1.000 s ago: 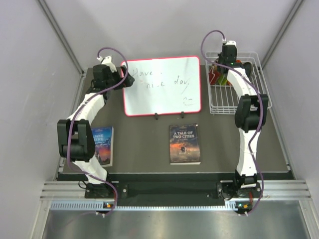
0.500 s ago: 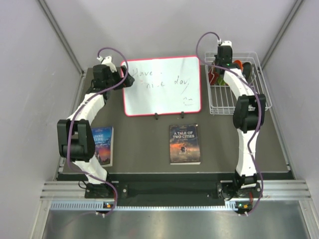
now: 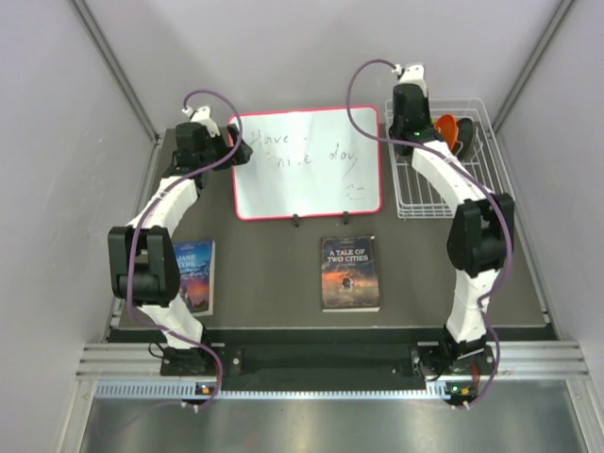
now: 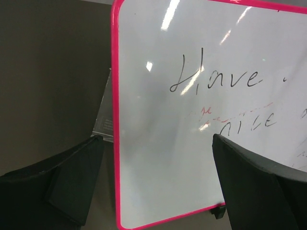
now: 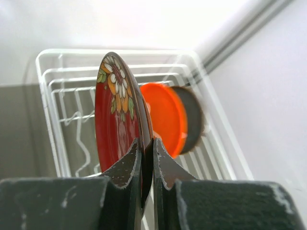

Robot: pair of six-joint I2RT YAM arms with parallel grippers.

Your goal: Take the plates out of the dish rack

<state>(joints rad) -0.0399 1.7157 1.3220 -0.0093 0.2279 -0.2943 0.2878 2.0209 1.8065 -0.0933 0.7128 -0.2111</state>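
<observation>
Red flowered plate (image 5: 115, 124) pinched between jaws, orange plate (image 5: 165, 120) behind, white dish rack (image 5: 76, 115)

Dark red plate (image 5: 115, 124) bears white-and-yellow flowers; orange plate (image 5: 165, 117) plain; dish rack (image 5: 158, 50) white.

Taking the whiteboard (image 3: 307, 162) as my mark, I see the dish rack (image 3: 444, 214) just to its right with plates (image 3: 449, 129) in its far end, a book (image 3: 349, 274) in front, and a second book (image 3: 194, 276) off front-left.
</observation>
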